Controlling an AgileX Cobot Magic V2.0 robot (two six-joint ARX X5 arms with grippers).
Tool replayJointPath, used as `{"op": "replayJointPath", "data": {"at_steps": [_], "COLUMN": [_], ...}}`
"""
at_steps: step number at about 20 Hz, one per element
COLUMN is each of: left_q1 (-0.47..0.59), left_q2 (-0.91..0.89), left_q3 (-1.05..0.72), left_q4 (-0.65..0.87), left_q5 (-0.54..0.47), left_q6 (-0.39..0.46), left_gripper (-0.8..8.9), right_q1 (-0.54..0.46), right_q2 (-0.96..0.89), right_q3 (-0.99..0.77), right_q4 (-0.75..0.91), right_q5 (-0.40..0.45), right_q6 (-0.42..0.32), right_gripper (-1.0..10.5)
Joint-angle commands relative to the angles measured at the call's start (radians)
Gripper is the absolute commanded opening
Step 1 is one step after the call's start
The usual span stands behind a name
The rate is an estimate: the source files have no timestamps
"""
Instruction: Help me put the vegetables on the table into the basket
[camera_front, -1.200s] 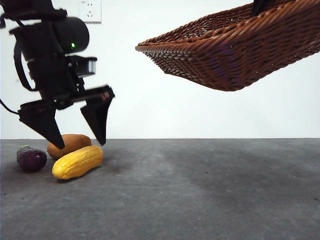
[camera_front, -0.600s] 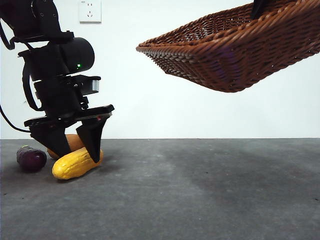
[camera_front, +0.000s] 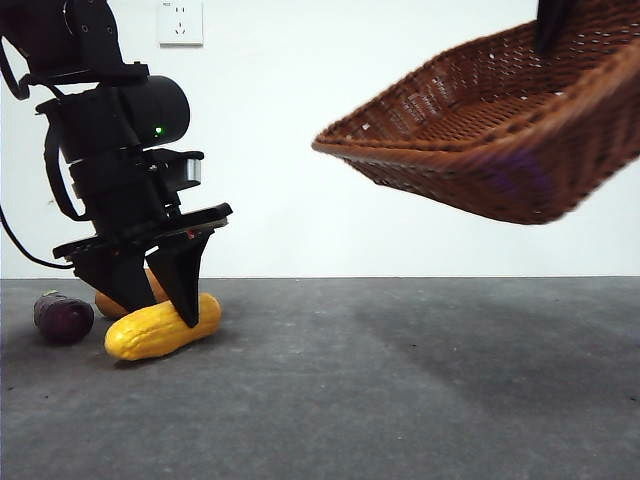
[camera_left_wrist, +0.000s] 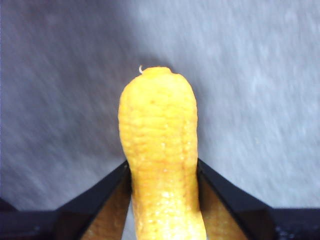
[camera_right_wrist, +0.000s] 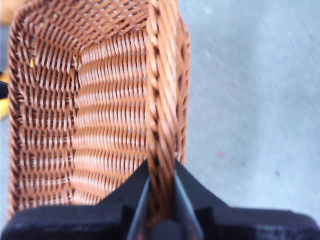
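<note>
I see the yellow cob lying nearest on the grey table, and my left hand is down over it, jaws pressed against both its sides, grasping it. Just behind it sits the potato, mostly hidden, with the purple eggplant beside it. My right hand is clenched on the rim of the basket, held tilted in the air, well apart from the vegetables
</note>
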Motion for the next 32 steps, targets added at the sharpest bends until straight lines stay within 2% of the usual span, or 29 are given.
{"op": "replayJointPath", "data": {"at_steps": [1,3,7,11,13,17,20,27,32], "left_q1": [-0.004,-0.007,-0.006,-0.013,-0.032,-0.095,-0.166,-0.221,-0.237], "left_q2": [-0.018,-0.072,-0.257,-0.454,-0.500,-0.478,-0.439,-0.399,-0.286], "left_q3": [-0.003,-0.003,-0.003,-0.003,-0.003,-0.003,-0.003,-0.003,-0.003], "left_q4": [-0.015,-0.019,-0.039,-0.084,-0.088,-0.097,-0.091,-0.025,0.000], "left_q5": [0.063,0.096,0.096,0.112,0.111,0.111,0.103,0.074,0.084], "left_q6": [0.006,0.025,0.079,0.223,0.295,0.381,0.408,0.410,0.431], "left_gripper": [-0.08,-0.08,-0.08,-0.08,-0.08,-0.08,-0.08,-0.08,-0.08], "right_q1": [0.002,0.003,0.003,0.019,0.046,0.117,0.160,0.200,0.233], "right_q2": [0.013,0.037,0.113,0.140,0.140,0.140,0.140,0.140,0.140], "right_q3": [-0.003,-0.005,-0.036,-0.153,-0.196,-0.210,-0.210,-0.211,-0.211], "right_q4": [0.024,0.024,0.028,0.143,0.182,0.183,0.183,0.187,0.232], "right_q5": [-0.011,-0.015,-0.024,-0.125,-0.127,-0.128,-0.127,-0.142,-0.154], "right_q6": [0.004,0.009,0.016,0.053,0.062,0.071,0.086,0.125,0.164], "right_gripper": [-0.1,-0.1,-0.1,-0.1,-0.1,-0.1,-0.1,-0.1,-0.1]}}
